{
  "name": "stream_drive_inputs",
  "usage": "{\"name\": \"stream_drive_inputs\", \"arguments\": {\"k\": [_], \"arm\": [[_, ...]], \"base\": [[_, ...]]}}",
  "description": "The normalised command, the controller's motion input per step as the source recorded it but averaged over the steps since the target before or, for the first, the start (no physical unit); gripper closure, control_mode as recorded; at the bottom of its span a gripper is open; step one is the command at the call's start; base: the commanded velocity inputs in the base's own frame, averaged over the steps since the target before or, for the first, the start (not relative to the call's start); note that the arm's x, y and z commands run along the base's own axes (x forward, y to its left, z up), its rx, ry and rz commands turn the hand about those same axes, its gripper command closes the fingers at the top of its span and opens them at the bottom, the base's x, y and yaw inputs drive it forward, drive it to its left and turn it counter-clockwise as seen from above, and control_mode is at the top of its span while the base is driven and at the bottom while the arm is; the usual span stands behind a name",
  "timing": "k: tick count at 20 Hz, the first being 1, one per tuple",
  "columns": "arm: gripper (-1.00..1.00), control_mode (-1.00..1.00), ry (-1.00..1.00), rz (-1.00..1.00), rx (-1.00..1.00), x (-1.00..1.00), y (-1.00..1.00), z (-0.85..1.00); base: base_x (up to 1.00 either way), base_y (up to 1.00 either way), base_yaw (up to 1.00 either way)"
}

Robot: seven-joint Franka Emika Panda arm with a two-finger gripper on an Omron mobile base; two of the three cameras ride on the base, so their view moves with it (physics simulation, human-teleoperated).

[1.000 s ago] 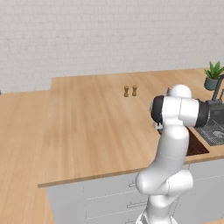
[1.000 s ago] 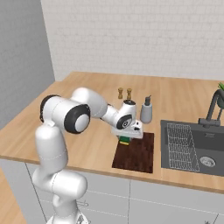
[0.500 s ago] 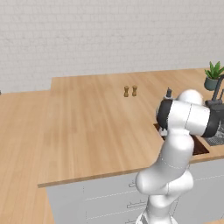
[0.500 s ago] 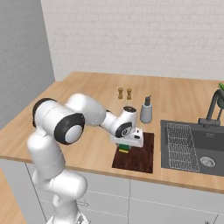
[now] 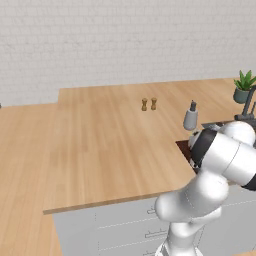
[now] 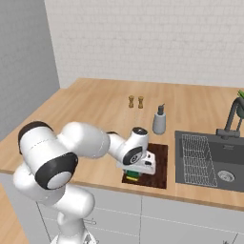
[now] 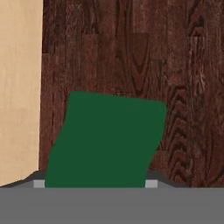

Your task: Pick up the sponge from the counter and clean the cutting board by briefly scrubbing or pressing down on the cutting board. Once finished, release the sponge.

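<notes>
Left base view: no writing or labels readable anywhere. Tan counter (image 5: 100, 150) with two small shakers (image 5: 149, 104) mid-back, a grey soap bottle (image 5: 190, 116) to their right, a potted plant (image 5: 244, 86) at far right. A sliver of the cutting board (image 5: 183, 146) peeks out past the arm's elbow (the rest is hidden by the arm).

Right base view: part of the board shows, dark red-brown, lying near the counter's front edge just left of the sink (image 6: 209, 157) with its metal grid (image 6: 193, 157). The gripper (image 6: 135, 172) is low over the board's near-left corner, the sponge (image 6: 134, 174) under it, green over yellow, on the board. Faucet (image 6: 232, 119) behind the sink.

Hand view: dark green sponge top close up, against the board's grain, with a counter strip on the left. Fingertips show on either side of the sponge; grip looks closed on it, opening width cannot be told.
</notes>
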Motion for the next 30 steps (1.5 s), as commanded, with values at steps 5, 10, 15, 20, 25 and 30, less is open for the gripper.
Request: {"name": "stream_drive_inputs", "arguments": {"k": [5,10,15,20,25,30], "arm": [[1.0,-1.0,0.0,0.0,0.0,-0.79,0.0,-0.01],[1.0,-1.0,0.0,0.0,0.0,-0.26,-0.1,0.66],[1.0,-1.0,0.04,0.03,-0.01,0.15,-0.07,1.0],[1.0,-1.0,0.06,0.02,0.1,0.81,-0.46,0.37],[1.0,-1.0,0.03,0.0,0.08,1.0,-0.45,0.15],[1.0,-1.0,0.02,0.0,0.02,0.98,-0.16,0.2]], "base": [[0.0,0.0,0.0],[0.0,0.0,0.0],[0.0,0.0,0.0],[0.0,0.0,0.0],[0.0,0.0,0.0],[0.0,0.0,0.0]]}}
